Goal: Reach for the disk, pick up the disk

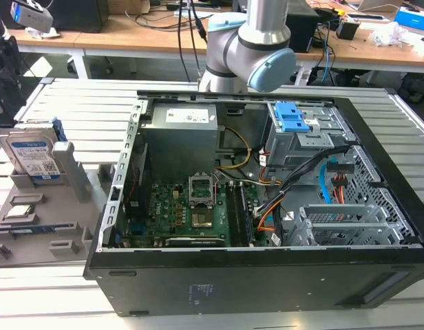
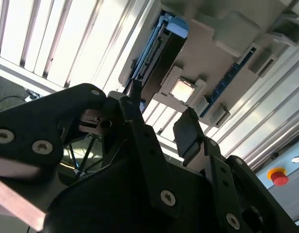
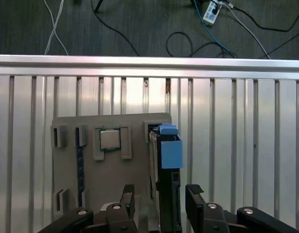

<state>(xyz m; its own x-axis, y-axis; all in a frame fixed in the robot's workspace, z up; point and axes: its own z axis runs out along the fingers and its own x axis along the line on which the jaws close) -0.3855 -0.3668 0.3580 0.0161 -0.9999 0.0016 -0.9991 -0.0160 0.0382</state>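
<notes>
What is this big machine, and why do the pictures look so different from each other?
It is a robot arm that can move things. One picture comes from a camera off the arm. It shows an open computer case on a slatted metal table. On the exterior view's left, a grey holder keeps the disk standing on its edge. The other two pictures come from cameras riding on the arm's wrist, looking past its grasping part, the tool. The tool's two fingers are open and it holds nothing. In the first wrist view, the disk's blue frame sits just beyond the gap between the fingers. So the tool looks lined up with the disk, but does not seem to touch it.
</notes>
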